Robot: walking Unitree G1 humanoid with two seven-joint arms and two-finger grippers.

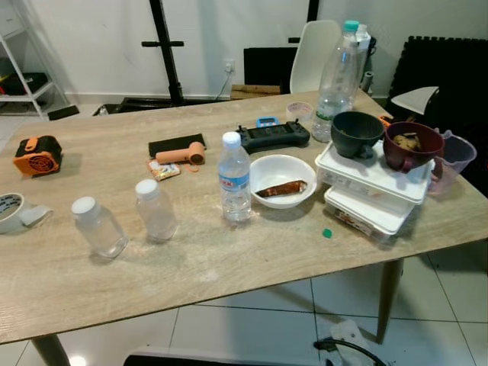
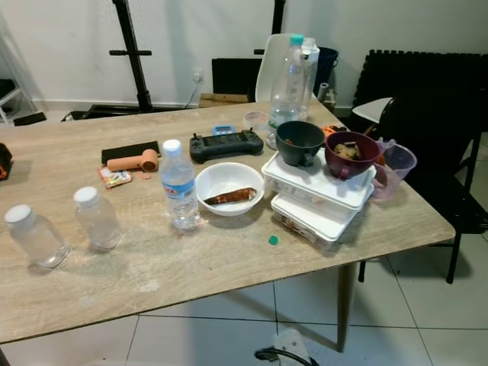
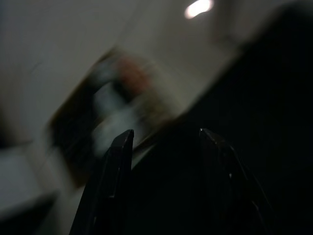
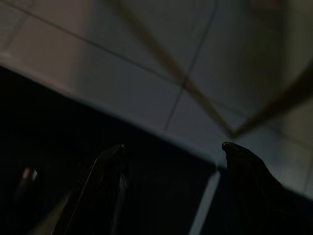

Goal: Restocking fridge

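A wooden bench (image 1: 229, 259) fills most of the head view, running from the lower left to the right edge of the frame. Near its centre a small water bottle (image 1: 235, 177) with a white cap and a blue label stands upright, long axis vertical. Left of it, in the lower left, two clear white-capped bottles stand apart from each other: both upright (image 1: 155, 210). Just right of the labelled bottle sits a white bowl (image 1: 282, 180) holding a brown piece of food (image 1: 282, 187) that lies almost level, its long axis running left to right and rising slightly towards the right.

At the right of the frame two white lidded containers (image 1: 371, 191) are stacked, the upper one carrying a dark bowl (image 1: 356, 133) and a maroon bowl (image 1: 412, 146); a clear measuring jug (image 1: 454, 160) stands just beside them. A tall clear bottle (image 1: 336, 82) with a teal cap stands upright at the upper right. A black controller (image 1: 273, 136) lies at upper centre, an orange and black device (image 1: 36, 155) and a roll of tape (image 1: 14, 211) at the far left.

The left gripper (image 3: 166, 134) and the right gripper (image 4: 173, 147) each show in their dark wrist views with jaws spread apart and nothing between them; the right one is over tiled floor (image 4: 146, 73).
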